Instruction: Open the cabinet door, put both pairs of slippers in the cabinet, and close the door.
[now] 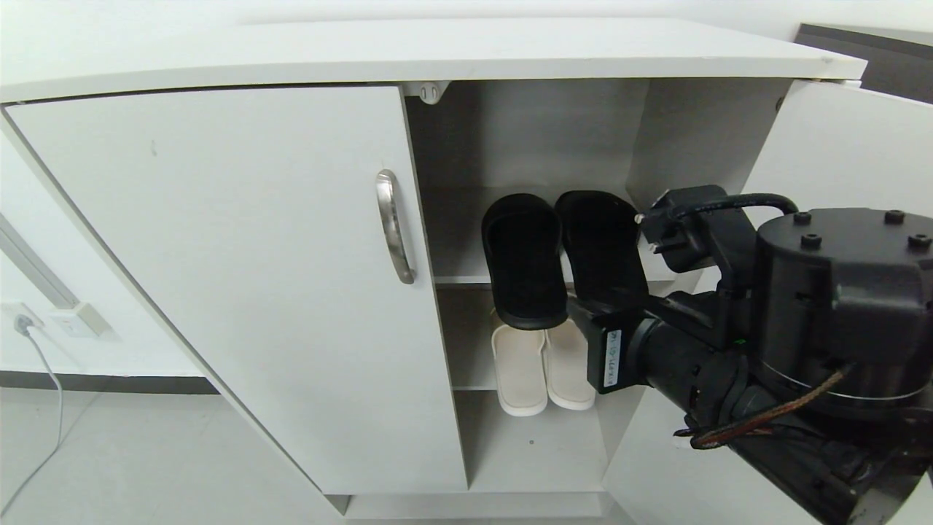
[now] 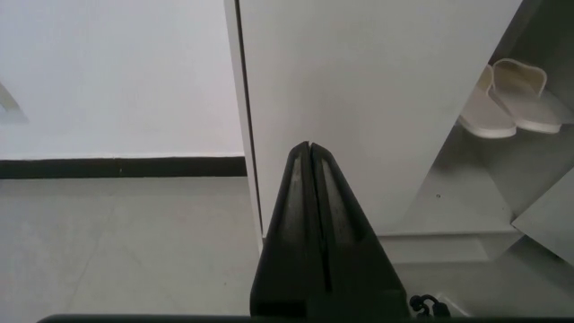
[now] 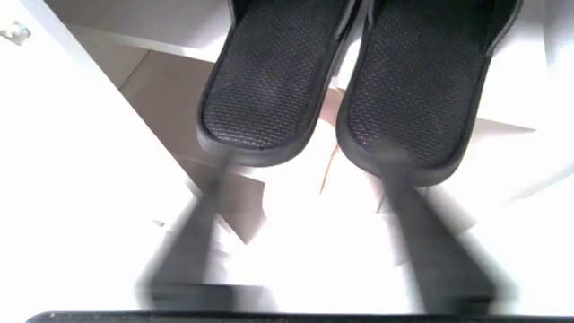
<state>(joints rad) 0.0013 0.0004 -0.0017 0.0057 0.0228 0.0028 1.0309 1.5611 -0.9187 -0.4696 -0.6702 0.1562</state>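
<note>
The white cabinet has its right door swung open and its left door shut. A pair of black slippers lies toe-first on the upper shelf, with the heels tilted down over the shelf edge. My right gripper is just below those heels, and its fingers are half open. A pair of white slippers sits on the shelf below, seen also as white slippers in the left wrist view. My left gripper is shut on nothing, low in front of the left door.
The left door carries a metal handle. A wall socket with a cable is at the far left, over bare floor. The bottom compartment holds nothing.
</note>
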